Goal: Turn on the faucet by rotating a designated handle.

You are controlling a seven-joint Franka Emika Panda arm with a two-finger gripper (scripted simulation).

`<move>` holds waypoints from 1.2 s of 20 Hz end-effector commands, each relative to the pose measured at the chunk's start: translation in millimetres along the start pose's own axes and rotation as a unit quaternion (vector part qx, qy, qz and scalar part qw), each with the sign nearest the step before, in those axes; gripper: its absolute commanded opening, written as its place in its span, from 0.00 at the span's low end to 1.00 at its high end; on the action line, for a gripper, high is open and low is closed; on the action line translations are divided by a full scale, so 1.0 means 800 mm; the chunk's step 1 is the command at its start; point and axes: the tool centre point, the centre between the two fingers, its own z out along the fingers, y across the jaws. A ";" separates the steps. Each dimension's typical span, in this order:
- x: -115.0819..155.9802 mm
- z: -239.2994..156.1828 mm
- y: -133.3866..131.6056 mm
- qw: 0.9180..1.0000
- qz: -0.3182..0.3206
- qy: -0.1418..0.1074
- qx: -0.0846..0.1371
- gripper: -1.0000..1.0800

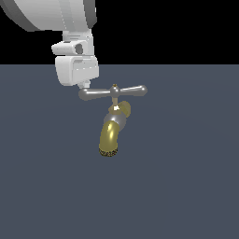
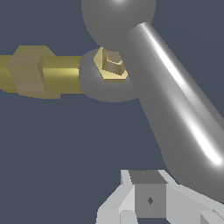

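while the wrist view is filled by it, the handle (image 2: 175,100) runs as a thick, smooth grey bar with a bright streak of glare, passing right alongside the gripper (image 2: 148,199), whose pale grey finger (image 2: 150,199) sits at the bar's near end. contact looks likely but cannot be confirmed. whether the jaws are apart or together cannot be told from either picture. past the finger, the bar's hub carries a brass hex nut (image 2: 113,64), and a rounded grey knob bulges behind it. a brass stem (image 2: 43,72) with a hexagonal fitting extends sideways from the hub.

exterior view: the gripper (image 1: 85,85) hangs from a white wrist block, its tip down at the handle's (image 1: 113,92) knob on the exterior view's left. handle's long axis lies roughly level, running left to right across that view, two arms ending in rounded knobs. below it the faucet (image 1: 112,130) curves downward, shiny brass-gold, silver collar mid-length, dark-rimmed mouth pointing down. beyond, a flat slate-blue floor (image 1: 186,186).
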 end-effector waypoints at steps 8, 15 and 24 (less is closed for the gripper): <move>0.008 0.000 0.020 1.000 0.000 0.002 0.000 0.00; 0.020 0.000 0.039 1.000 -0.001 0.002 -0.001 0.00; 0.035 0.000 0.062 1.000 -0.002 0.001 -0.002 0.00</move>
